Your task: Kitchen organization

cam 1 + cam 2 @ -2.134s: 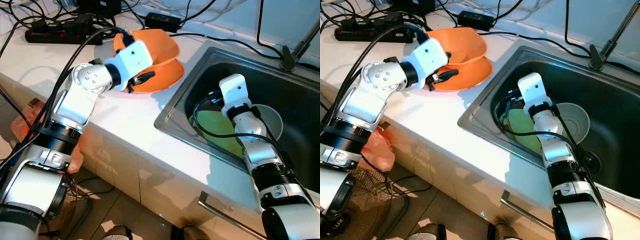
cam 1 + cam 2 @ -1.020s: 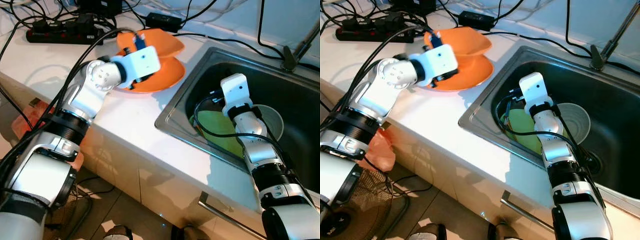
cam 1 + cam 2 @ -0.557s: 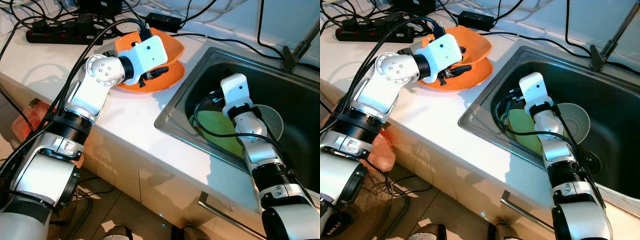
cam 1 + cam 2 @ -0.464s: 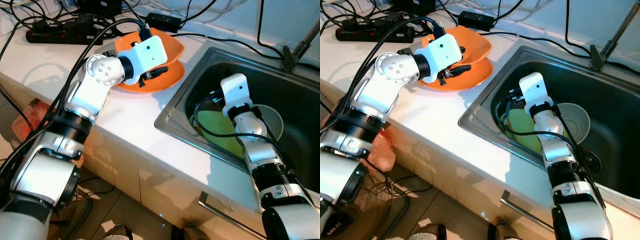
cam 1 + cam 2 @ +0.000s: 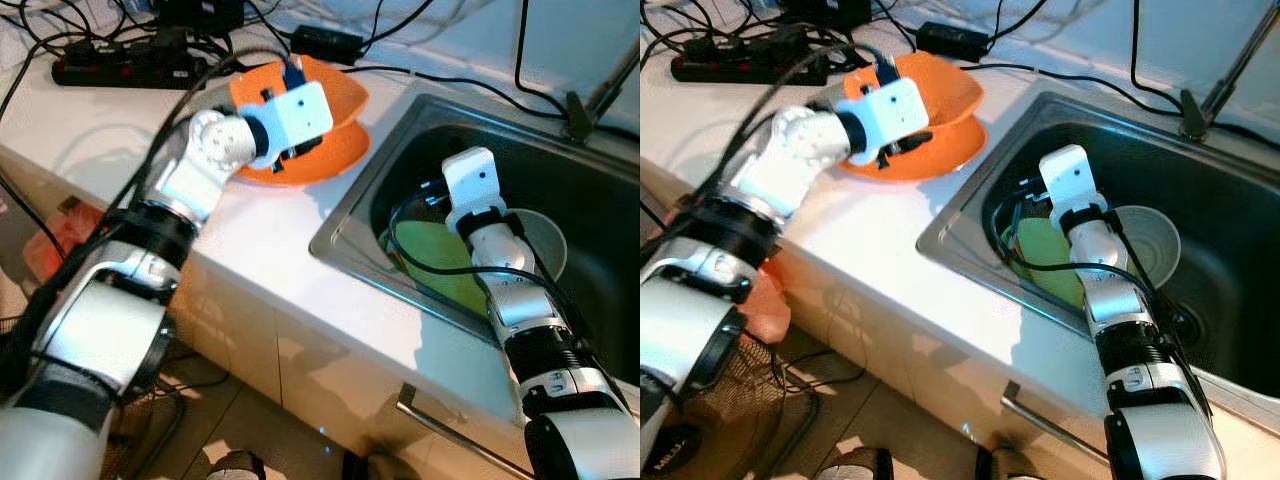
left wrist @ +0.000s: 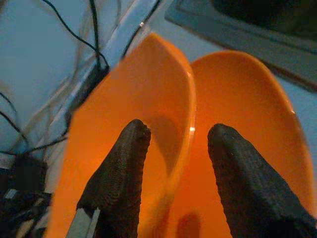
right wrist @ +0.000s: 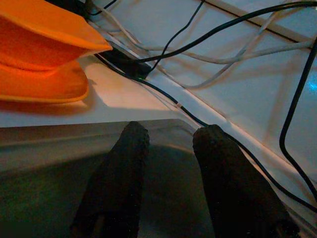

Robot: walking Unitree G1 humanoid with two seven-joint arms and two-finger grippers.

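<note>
Open left tool (image 6: 173, 136) straddling orange bowl (image 6: 133, 114) rim

The sink (image 5: 345, 215) is brushed metal with a dull sheen. The orange bowl (image 6: 133, 148) and plate (image 6: 247, 134) look like smooth, semi-gloss plastic. The counter (image 5: 250, 235) is white and glossy. Left gripper fingers (image 6: 121, 173) carry rough, matt black pads. The green plate (image 5: 430, 255) appears matt, possibly plastic.
</note>
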